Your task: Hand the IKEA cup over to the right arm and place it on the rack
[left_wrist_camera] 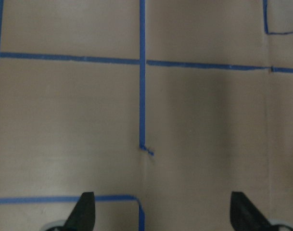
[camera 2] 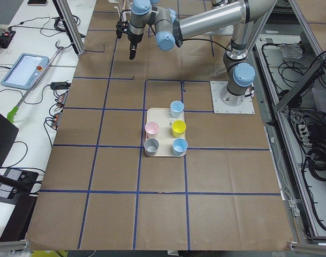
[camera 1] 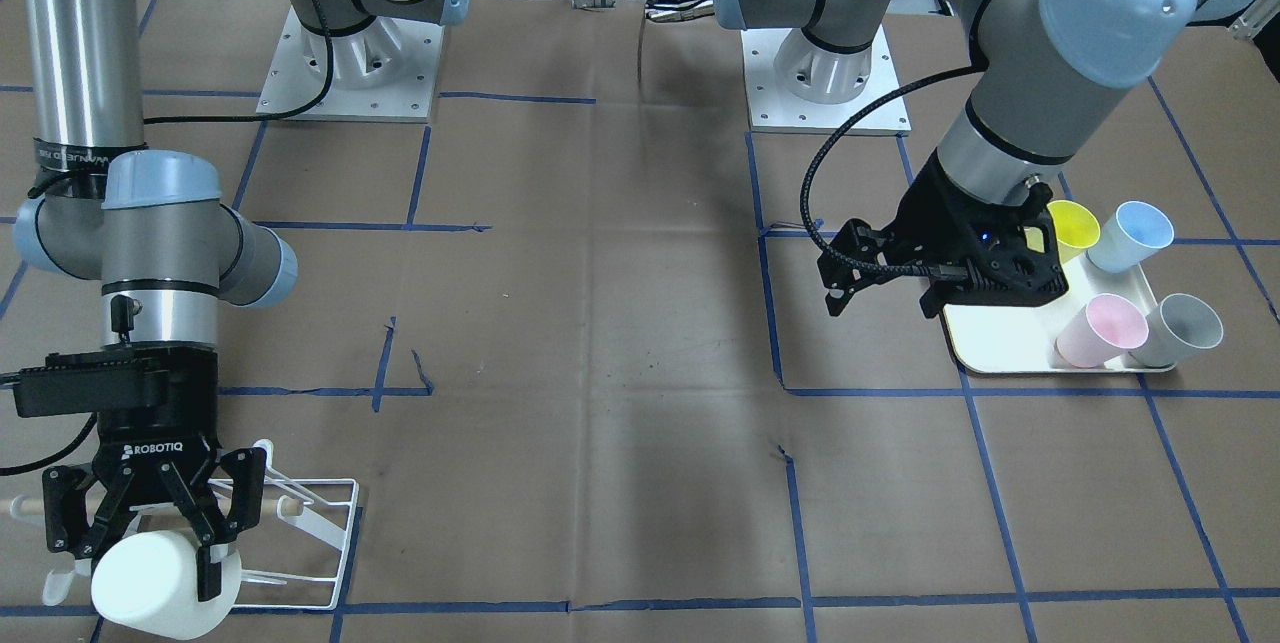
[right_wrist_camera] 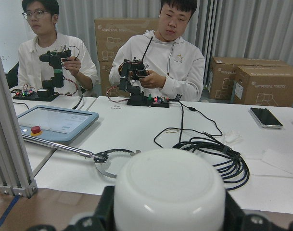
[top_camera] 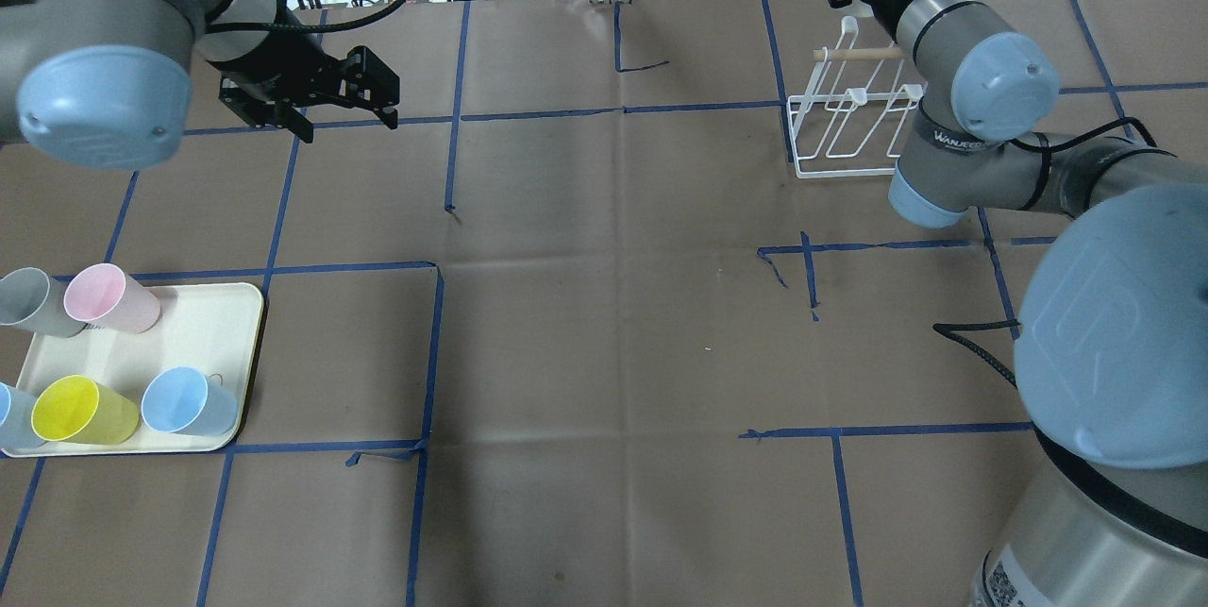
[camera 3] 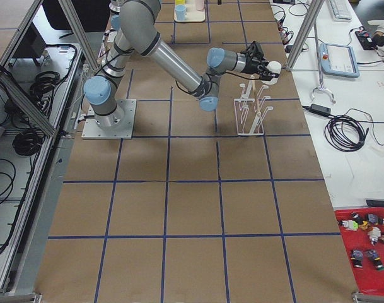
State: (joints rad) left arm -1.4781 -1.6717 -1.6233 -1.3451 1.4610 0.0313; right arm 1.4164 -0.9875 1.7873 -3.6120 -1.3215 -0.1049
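Rack (camera 1: 290, 506) seemingly half-hidden behind right end effector (camera 1: 150, 548)

- A white tray (top_camera: 208, 333) is lying well apart from the left gripper (top_camera: 349, 124), holding coloured cups (top_camera: 189, 402).
- Two people (right_wrist_camera: 175, 62) are sitting beyond the right gripper (camera 1: 145, 548).

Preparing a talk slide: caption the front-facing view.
Right tool holds a white cup on its side at the wire rack; left tool hangs open; coloured cups wait on the tray.
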